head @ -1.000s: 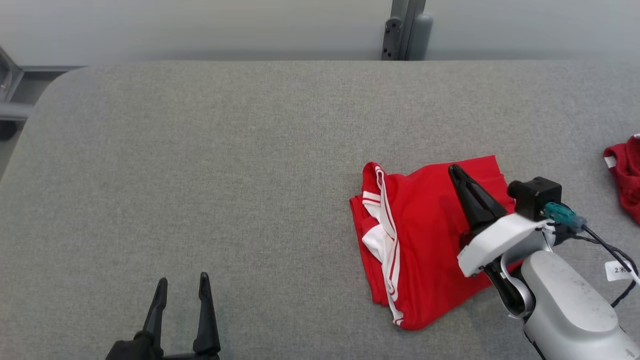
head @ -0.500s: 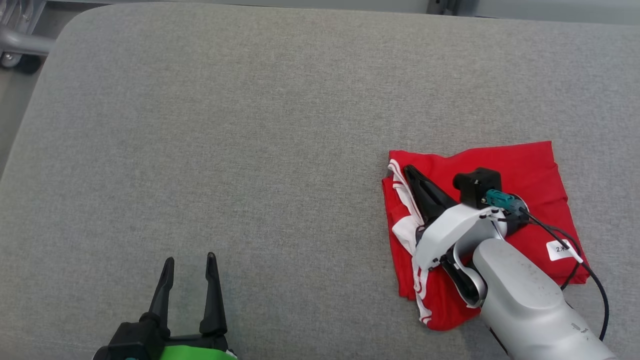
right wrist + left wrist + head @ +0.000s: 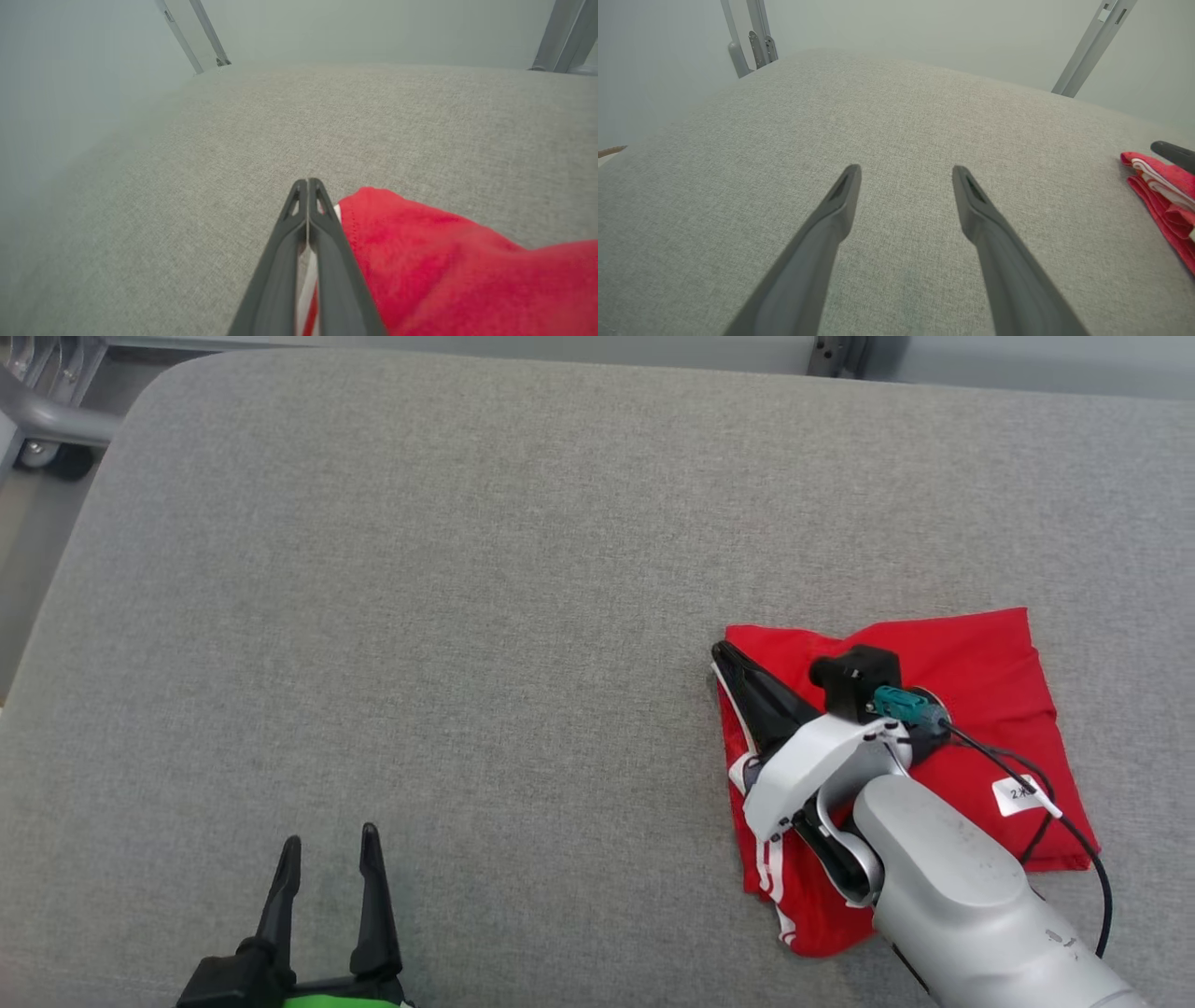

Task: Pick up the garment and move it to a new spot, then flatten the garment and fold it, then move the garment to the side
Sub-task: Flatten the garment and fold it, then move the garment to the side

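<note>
Nearest the robot, the left pincer (image 3: 330, 840) hangs low over bare cloth, its 2 dark fingers spread wide and holding nothing; the left wrist view shows the same open gap (image 3: 906, 170) above the weave. To the right, the pale right forearm reaches forward, with a black cable and a white label (image 3: 1018, 793) trailing across it. The right pincer (image 3: 726, 655) is closed tip to tip and lies along the left edge of the garment (image 3: 971, 681). In the right wrist view a strip of white trim shows through the slit between its fingers (image 3: 327, 261), below the tips; whether cloth is pinched there I cannot tell.

The garment, bright red with white stripes at its left edge, lies folded into a rough rectangle on the right half of the table (image 3: 467, 616), somewhat rumpled under the arm. The table is covered in a grey, finely woven fabric with a rounded far-left corner.

Beyond the far edge stand a pale grey wall and a metal post (image 3: 836, 355). At the far left, past the corner, are a grey tube frame with a caster wheel (image 3: 47, 457) and the floor (image 3: 28, 579).
</note>
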Controlling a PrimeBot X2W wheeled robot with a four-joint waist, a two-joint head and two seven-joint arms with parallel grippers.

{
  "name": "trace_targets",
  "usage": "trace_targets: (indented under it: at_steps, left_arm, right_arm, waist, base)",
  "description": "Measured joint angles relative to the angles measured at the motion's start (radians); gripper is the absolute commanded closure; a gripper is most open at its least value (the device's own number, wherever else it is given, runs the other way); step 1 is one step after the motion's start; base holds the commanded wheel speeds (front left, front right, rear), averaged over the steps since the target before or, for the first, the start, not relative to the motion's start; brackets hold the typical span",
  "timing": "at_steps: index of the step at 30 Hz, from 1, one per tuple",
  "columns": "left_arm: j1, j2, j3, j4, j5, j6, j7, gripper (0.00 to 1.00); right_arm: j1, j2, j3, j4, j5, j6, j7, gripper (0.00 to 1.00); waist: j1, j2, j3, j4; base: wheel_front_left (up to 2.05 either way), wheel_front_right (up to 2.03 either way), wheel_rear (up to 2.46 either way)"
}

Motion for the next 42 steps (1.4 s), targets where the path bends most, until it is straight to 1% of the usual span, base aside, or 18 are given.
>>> trace_targets:
  at_steps: [3, 6, 7, 9, 10, 11, 15, 18, 21, 26, 29, 33, 42]
  left_arm:
    - [0.027, 0.000, 0.031, 0.003, 0.005, -0.007, 0.000, 0.00]
    - [0.042, 0.000, 0.059, 0.005, 0.013, -0.019, 0.000, 0.00]
    - [0.047, 0.000, 0.065, 0.005, 0.015, -0.023, 0.000, 0.00]
    - [0.057, 0.000, 0.081, 0.009, 0.020, -0.029, 0.000, 0.00]
    - [0.061, 0.000, 0.089, 0.011, 0.021, -0.033, 0.000, 0.00]
    - [0.063, 0.000, 0.094, 0.012, 0.022, -0.036, 0.000, 0.00]
    - [0.074, 0.000, 0.102, 0.020, 0.037, -0.047, 0.000, 0.00]
    - [0.075, 0.000, 0.105, 0.030, 0.039, -0.054, 0.000, 0.00]
    - [0.075, 0.000, 0.108, 0.040, 0.046, -0.063, 0.000, 0.00]
    - [0.076, 0.000, 0.112, 0.054, 0.054, -0.072, 0.000, 0.00]
    - [0.081, 0.000, 0.117, 0.061, 0.056, -0.077, 0.000, 0.00]
    - [0.086, 0.000, 0.125, 0.065, 0.064, -0.085, 0.000, 0.00]
    - [0.086, 0.000, 0.134, 0.071, 0.071, -0.095, 0.000, 0.00]
  right_arm:
    - [0.026, -0.020, -0.034, -0.087, -0.011, 0.000, -0.001, 1.00]
    - [0.085, -0.067, -0.079, -0.160, -0.042, 0.000, -0.001, 1.00]
    - [0.104, -0.084, -0.098, -0.181, -0.055, 0.000, -0.001, 0.79]
    - [0.147, -0.117, -0.144, -0.220, -0.081, 0.000, -0.001, 0.52]
    - [0.173, -0.134, -0.171, -0.240, -0.090, 0.000, -0.001, 0.18]
    - [0.198, -0.148, -0.198, -0.256, -0.094, 0.000, -0.001, 0.00]
    - [0.308, -0.200, -0.311, -0.310, -0.117, 0.000, -0.001, 0.00]
    - [0.398, -0.220, -0.407, -0.347, -0.143, 0.000, -0.001, 0.00]
    - [0.489, -0.214, -0.494, -0.382, -0.169, 0.000, -0.001, 0.00]
    - [0.594, -0.172, -0.597, -0.430, -0.212, 0.000, -0.001, 0.00]
    - [0.629, -0.147, -0.621, -0.425, -0.232, 0.000, -0.001, 0.00]
    - [0.639, -0.122, -0.625, -0.422, -0.242, 0.000, -0.001, 0.00]
    - [0.622, -0.117, -0.598, -0.425, -0.247, 0.000, -0.001, 0.00]
  waist:
    - [0.0000, 0.0000, -0.021, -0.030]
    - [0.0000, 0.0000, -0.051, -0.066]
    - [0.0000, 0.0000, -0.062, -0.079]
    - [0.0000, 0.0000, -0.088, -0.108]
    - [0.0000, 0.0000, -0.102, -0.124]
    - [0.0000, 0.0000, -0.116, -0.137]
    - [0.0000, 0.0000, -0.171, -0.188]
    - [0.0000, 0.0000, -0.209, -0.220]
    - [0.0000, 0.0000, -0.240, -0.243]
    - [0.0000, 0.0000, -0.274, -0.271]
    - [0.0000, 0.0000, -0.285, -0.279]
    - [-0.0001, 0.0000, -0.287, -0.273]
    - [0.0000, 0.0000, -0.287, -0.245]
  base:
    - [0.00, 0.00, 0.00]
    - [0.00, 0.00, 0.00]
    - [0.00, 0.00, 0.00]
    - [0.00, 0.00, 0.00]
    - [0.00, 0.00, 0.00]
    - [0.00, 0.00, 0.00]
    - [0.00, 0.00, 0.00]
    - [0.00, 0.00, 0.00]
    - [0.00, 0.00, 0.00]
    - [0.00, 0.00, 0.00]
    - [0.00, 0.00, 0.00]
    - [0.00, 0.00, 0.00]
    - [0.00, 0.00, 0.00]
